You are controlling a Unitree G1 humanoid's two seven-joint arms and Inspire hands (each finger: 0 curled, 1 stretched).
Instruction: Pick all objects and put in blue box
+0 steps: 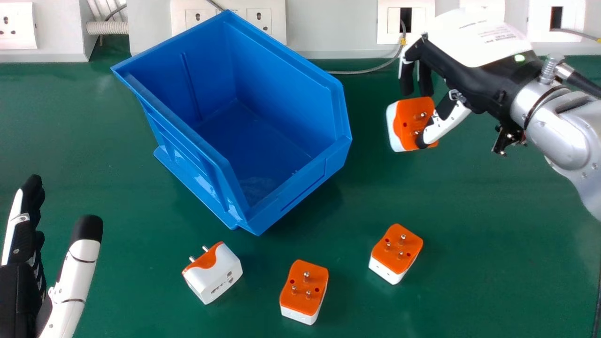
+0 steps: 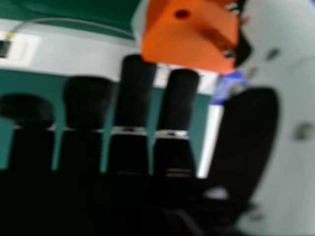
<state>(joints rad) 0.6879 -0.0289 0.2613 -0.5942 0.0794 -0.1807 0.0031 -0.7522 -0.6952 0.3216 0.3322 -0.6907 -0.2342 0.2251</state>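
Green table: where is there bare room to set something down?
In the head view, the table is bare between blue box and left hand, and nearer than the right forearm, right of the rightmost loose adapter. Crowded: off the box's near corner, where that adapter and two others lie.

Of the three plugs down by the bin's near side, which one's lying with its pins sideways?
The leftmost plug: its white side faces up and its pins point sideways, while the other two stand pins up.
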